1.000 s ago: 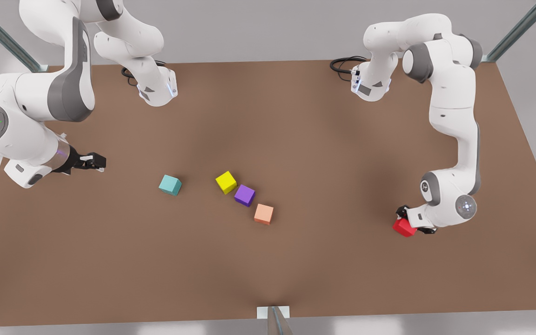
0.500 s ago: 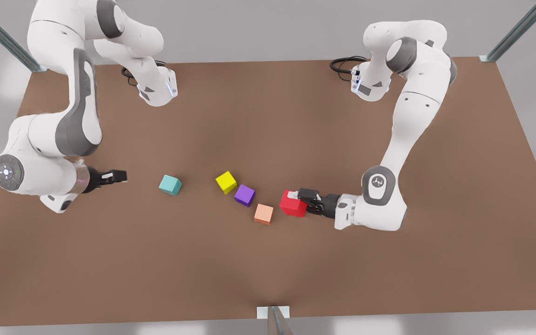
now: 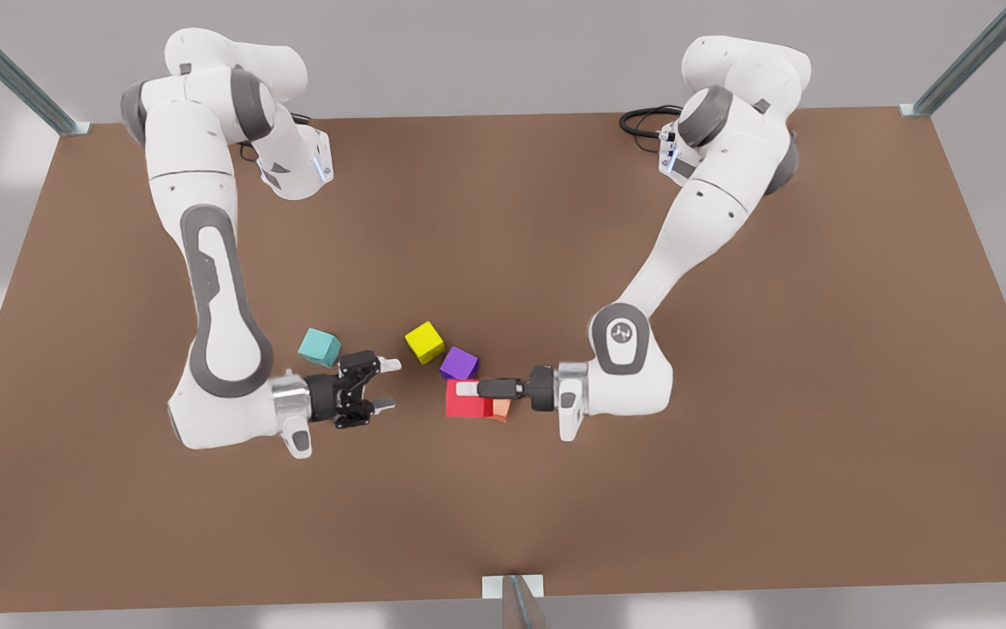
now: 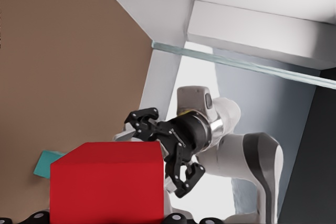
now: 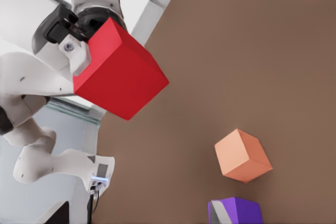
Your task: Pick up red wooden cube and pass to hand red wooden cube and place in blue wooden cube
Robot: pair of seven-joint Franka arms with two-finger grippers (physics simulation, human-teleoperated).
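Reading across the front view, the right gripper (image 3: pixel 386 383) lies low over the table (image 3: pixel 503 218) with its claw released and spread wide, pointing toward three o'clock; that looks like a stance for receiving, not grasping from above; the blue wooden cube (image 3: pixel 320 347) rests on the table at about eleven o'clock from it, just beside its wrist, so the drop-off is near once the pass is made.

Further along, a yellow cube (image 3: pixel 424 342) and a purple cube (image 3: pixel 459 362) sit at about two o'clock from the open claw, near the gap between the arms but not in it.

Next comes the red wooden cube (image 3: pixel 466 400), clamped in the left gripper (image 3: pixel 473 390), which reaches in level from three o'clock and offers the cube's free face to the other claw; the right wrist view shows it held off the table; a salmon cube (image 3: pixel 500 409) lies on the table just under and beside it.

My judgement: the handover is about to close; the purple cube is the likeliest thing to be brushed, and later the blue one by the right wrist.
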